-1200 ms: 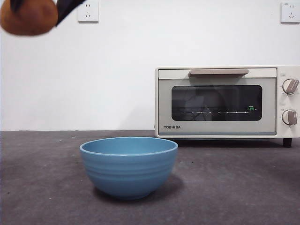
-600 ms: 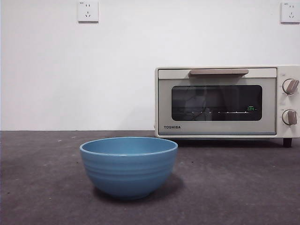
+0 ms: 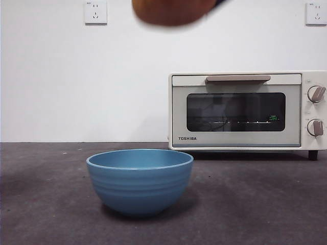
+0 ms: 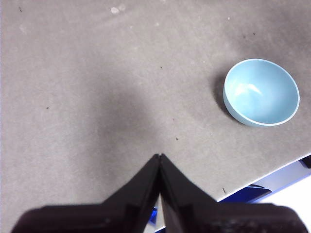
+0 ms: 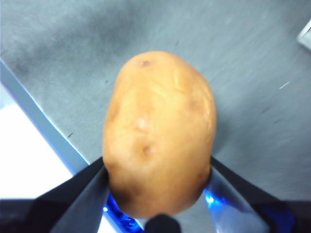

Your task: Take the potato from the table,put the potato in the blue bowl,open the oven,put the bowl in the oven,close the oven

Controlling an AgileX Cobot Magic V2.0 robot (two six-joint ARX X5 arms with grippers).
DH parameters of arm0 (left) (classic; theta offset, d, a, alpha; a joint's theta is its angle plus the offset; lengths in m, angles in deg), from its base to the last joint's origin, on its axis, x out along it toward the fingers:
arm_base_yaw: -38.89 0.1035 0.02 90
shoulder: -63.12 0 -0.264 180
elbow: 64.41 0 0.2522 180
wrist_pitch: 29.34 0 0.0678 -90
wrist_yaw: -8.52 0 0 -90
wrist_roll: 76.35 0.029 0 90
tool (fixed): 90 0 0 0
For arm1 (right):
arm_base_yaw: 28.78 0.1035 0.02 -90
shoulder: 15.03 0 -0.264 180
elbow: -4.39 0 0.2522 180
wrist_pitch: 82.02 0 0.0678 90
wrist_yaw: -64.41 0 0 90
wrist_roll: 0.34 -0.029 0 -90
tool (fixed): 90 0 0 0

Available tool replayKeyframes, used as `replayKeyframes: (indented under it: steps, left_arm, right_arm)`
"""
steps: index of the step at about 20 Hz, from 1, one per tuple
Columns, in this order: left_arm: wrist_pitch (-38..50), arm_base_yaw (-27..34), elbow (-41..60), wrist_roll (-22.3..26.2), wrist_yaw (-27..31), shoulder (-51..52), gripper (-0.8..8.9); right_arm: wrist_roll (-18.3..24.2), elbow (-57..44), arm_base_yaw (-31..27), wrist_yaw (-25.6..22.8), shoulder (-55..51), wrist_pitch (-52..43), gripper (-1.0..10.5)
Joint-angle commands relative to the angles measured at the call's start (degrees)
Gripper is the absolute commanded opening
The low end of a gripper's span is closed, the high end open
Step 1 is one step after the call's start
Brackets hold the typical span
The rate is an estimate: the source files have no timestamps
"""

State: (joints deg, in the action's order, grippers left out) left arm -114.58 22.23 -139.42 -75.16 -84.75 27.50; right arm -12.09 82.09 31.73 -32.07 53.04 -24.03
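Potato (image 5: 159, 136), firm, smooth, likely slippery, sits clamped at mid-girth in right gripper (image 5: 158, 179) high above blue bowl (image 3: 140, 179); left gripper (image 4: 159, 162) pinched empty.

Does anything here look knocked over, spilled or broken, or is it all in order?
Nothing stands out. The blue bowl sits upright and empty on the table, and the oven stands square with its door shut. The potato hangs in the air only because the right gripper holds it, above the bowl's height.
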Motion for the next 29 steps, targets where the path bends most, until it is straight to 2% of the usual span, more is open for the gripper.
replayKeyframes:
  steps: [1, 4, 6, 9, 11, 14, 17, 20, 23, 24, 29]
  left_arm:
    - [0.5, -0.2, -0.1, -1.0, -0.2, 0.2, -0.05]
    - [0.5, -0.2, -0.1, -1.0, -0.2, 0.2, -0.04]
    - [0.7, -0.2, -0.1, -1.0, -0.2, 0.2, -0.04]
    - [0.9, -0.2, -0.1, -1.0, -0.2, 0.2, -0.04]
    - [0.9, -0.2, -0.1, -1.0, -0.1, 0.2, -0.05]
    - [0.9, -0.2, -0.1, -1.0, -0.2, 0.2, -0.05]
    - [1.2, -0.2, -0.1, -1.0, -0.2, 0.2, -0.04]
    - [1.9, -0.2, -0.1, -1.0, -0.2, 0.2, -0.05]
    - [2.6, -0.2, -0.1, -1.0, -0.2, -0.1, -0.05]
    - [2.7, -0.2, -0.1, -1.0, -0.2, -0.3, -0.05]
    - [4.8, -0.2, -0.1, -1.0, -0.2, -1.9, -0.05]
  right_arm:
    - [-4.1, -7.4, 0.1, 0.5, 1.7, -7.4, 0.0]
    - [-7.7, -11.9, -0.2, 0.5, 5.2, -14.8, 0.0]
    - [-7.6, -12.4, -1.4, 0.6, 7.5, -17.3, 0.0]
    - [-7.3, -12.4, -3.4, 4.2, 11.4, -21.0, 0.0]
    - [-5.3, -12.4, -4.3, 5.0, 13.8, -21.5, 0.0]
    - [-5.6, -12.4, -5.8, 7.0, 14.9, -21.1, 0.2]
    - [-6.1, -12.4, -5.8, 7.1, 14.9, -22.0, 2.2]
    - [-6.4, -12.4, -5.8, 7.0, 15.0, -21.9, 3.3]
    - [-6.9, -12.4, -5.8, 5.3, 15.0, -22.0, 5.8]
    - [-7.0, -12.4, -5.8, 5.4, 15.0, -22.0, 6.1]
    - [-7.5, -11.2, -5.8, 5.6, 14.9, -21.8, 6.0]
